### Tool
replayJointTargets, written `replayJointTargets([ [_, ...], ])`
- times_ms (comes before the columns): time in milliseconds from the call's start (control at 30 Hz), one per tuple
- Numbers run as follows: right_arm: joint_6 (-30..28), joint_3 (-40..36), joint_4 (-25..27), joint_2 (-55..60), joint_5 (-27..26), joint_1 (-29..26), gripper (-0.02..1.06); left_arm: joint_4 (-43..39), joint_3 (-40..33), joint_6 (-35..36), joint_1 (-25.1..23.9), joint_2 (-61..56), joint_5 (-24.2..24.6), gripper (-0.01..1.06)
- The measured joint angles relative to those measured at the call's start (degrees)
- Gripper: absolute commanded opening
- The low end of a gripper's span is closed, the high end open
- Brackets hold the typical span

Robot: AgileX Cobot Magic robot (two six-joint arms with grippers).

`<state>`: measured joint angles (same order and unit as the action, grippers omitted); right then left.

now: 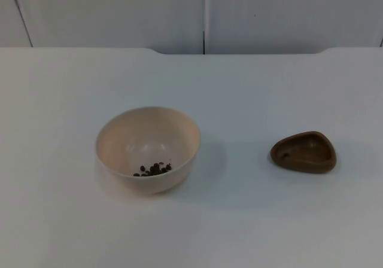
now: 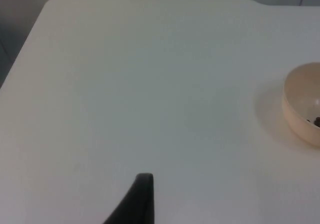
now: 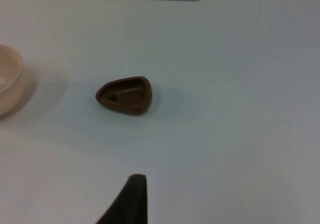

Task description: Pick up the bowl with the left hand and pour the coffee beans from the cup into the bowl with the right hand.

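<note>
Grippers hang back, both arms waiting: left gripper (image 2: 142, 196) well short of the bowl (image 1: 148, 149), right gripper (image 3: 131, 198) with the cup (image 3: 125, 95) ahead of it; whether either is open, I cannot tell. Coffee beans (image 1: 152, 170) already lie in the bowl, which stands on the table (image 1: 251, 88), the brown cup well apart and seemingly empty. Pouring looks finished; nothing calls for another grasp.

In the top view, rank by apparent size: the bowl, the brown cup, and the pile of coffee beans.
1. bowl, clearly largest.
2. brown cup, about half the bowl's width.
3. coffee beans, a small cluster inside the bowl.
</note>
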<state>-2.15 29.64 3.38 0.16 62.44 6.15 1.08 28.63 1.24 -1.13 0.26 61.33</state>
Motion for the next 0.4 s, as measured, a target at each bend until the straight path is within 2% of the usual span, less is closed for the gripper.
replayJointTargets([
  [400, 0.0, 0.0, 0.0, 0.0, 0.0, -1.8, 1.05, 0.0, 0.0, 0.0, 0.0, 0.0, 0.0, 1.05],
])
